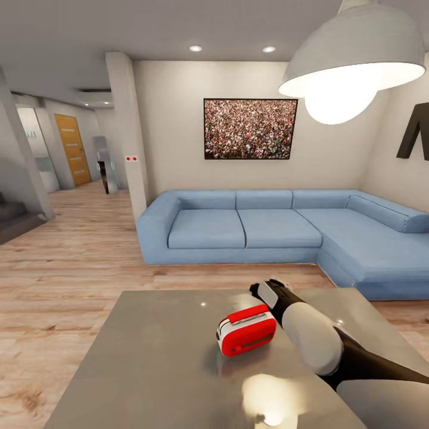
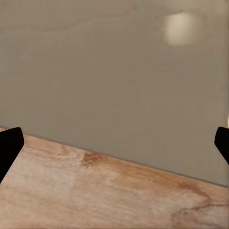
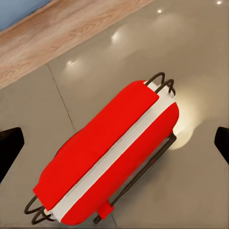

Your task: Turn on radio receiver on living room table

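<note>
The radio receiver is seen standing on the glossy grey counter in the living room, roughly at its middle, with the blue sofa beyond the far edge and a pendant lamp hanging overhead. The right end effector is held just behind and above the radio, near its right end, and no contact can be confirmed from the head view. In the right wrist view the radio is looked down on from above, and the two dark fingertips are seen at opposite edges of the picture, so the jaws are judged to be spread wide apart with nothing between them. The left end effector is likewise spread, its fingertips showing at the picture's sides over the counter's edge and the wood floor.

The switching step is judged not yet done. Risk is seen mainly in the radio's lightness (it appears small and free-standing on a slick top): a push delivered off-centre or too low could slide or tip it rather than press a control. The control itself cannot be made out from above, so a descent could be aimed at the wrong face. The thin wire handle could also be snagged by an open finger.
</note>
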{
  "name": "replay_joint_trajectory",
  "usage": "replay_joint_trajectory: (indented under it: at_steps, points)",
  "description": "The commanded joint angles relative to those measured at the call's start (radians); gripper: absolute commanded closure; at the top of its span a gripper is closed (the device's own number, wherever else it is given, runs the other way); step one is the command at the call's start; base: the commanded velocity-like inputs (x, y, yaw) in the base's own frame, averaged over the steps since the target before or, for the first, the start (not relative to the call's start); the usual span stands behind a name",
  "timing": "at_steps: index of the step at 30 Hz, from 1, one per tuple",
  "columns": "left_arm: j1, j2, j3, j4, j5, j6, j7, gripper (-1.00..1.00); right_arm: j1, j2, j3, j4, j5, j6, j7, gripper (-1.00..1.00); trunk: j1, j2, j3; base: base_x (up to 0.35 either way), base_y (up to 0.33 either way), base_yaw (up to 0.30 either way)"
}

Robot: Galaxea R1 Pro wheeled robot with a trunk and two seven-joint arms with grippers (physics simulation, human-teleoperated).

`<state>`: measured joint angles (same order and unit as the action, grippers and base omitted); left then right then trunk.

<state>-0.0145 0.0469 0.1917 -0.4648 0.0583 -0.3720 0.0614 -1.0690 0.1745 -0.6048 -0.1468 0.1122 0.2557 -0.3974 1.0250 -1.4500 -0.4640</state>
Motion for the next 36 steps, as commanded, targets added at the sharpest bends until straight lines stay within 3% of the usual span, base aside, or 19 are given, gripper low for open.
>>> replay_joint_trajectory:
  at_steps: [1, 4, 8, 11, 22, 28, 36]
  points:
    - [0.0, 0.0, 0.0, 0.0, 0.0, 0.0, 0.0, -1.0, 0.0, 0.0, 0.001, 0.004, 0.002, 0.0, 0.004, -1.0, 0.0, 0.0, 0.0, 0.0, 0.0, 0.0]
    - [0.0, 0.001, 0.0, 0.0, 0.0, 0.0, 0.0, -1.0, 0.0, 0.0, 0.019, 0.008, 0.004, 0.0, 0.006, -1.0, 0.0, 0.0, 0.0, 0.0, 0.0, 0.0]
    - [0.0, 0.001, 0.0, 0.0, 0.0, 0.0, 0.0, -1.0, 0.0, 0.0, 0.118, 0.023, 0.003, -0.001, 0.003, -1.0, 0.0, 0.0, 0.0, 0.0, 0.0, 0.0]
    - [0.0, 0.001, 0.0, 0.0, 0.0, 0.0, 0.0, -1.0, 0.0, 0.0, 0.149, 0.023, 0.004, -0.001, 0.006, -1.0, 0.0, 0.0, 0.0, 0.0, 0.0, 0.0]
    - [0.001, 0.001, 0.0, 0.0, 0.0, 0.0, 0.0, -1.0, 0.0, 0.0, 0.16, 0.023, 0.004, -0.006, 0.014, -1.0, 0.0, 0.0, -0.007, 0.0, 0.0, 0.0]
    - [0.0, 0.001, 0.0, 0.0, 0.0, 0.0, 0.0, -1.0, 0.0, 0.0, 0.163, 0.023, 0.004, -0.002, 0.103, -1.0, 0.0, 0.0, -0.016, 0.0, 0.0, 0.0]
    - [0.0, 0.0, 0.0, 0.0, 0.0, 0.001, 0.0, -1.0, 0.0, 0.0, 0.169, 0.023, 0.005, -0.002, 0.134, -1.0, 0.0, 0.0, -0.029, 0.0, 0.0, 0.0]
